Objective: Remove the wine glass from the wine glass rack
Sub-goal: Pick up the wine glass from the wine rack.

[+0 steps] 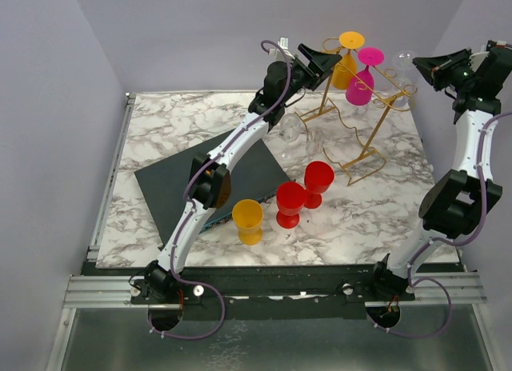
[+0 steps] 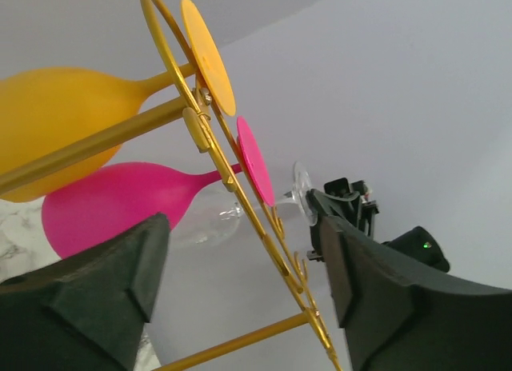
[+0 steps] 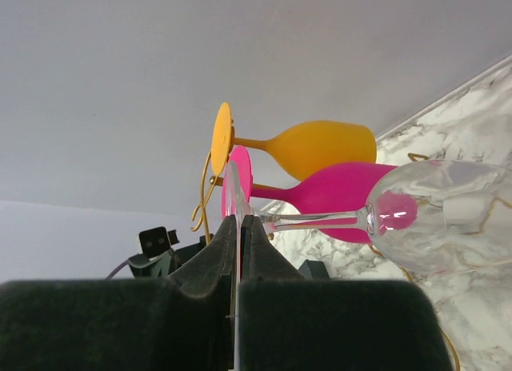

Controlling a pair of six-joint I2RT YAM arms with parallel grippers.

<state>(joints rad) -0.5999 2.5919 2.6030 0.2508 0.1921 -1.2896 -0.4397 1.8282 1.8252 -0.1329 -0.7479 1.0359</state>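
A: How many glasses?
B: On the marble table [image 1: 160, 123], by a dark mat [image 1: 172, 187]: one yellow goblet [image 1: 248, 221], two red goblets [image 1: 290, 203], and clear ones I can't count. The wine glass rack [image 2: 96, 143] holds three: a yellow glass [image 1: 346, 67], a pink glass [image 1: 362, 87] and a clear wine glass [image 3: 432, 211].
A: The claws?
B: The left gripper [image 1: 332, 61] is released, at the rack's left end. The right gripper [image 3: 240, 227] is clenched on the clear wine glass's foot. Grey walls [image 1: 200, 35] surround the table.

The rack [image 1: 352, 123] fills the tabletop's [image 1: 160, 123] far right part; its hung yellow glass [image 1: 344, 71] and pink glass [image 1: 360, 89] crowd the spread left gripper [image 1: 334, 61], and the right gripper [image 3: 240, 223], clamped on the clear glass [image 3: 432, 215], bars its right end. Two red glasses [image 1: 318, 177] block the middle; the far left corner lies bare
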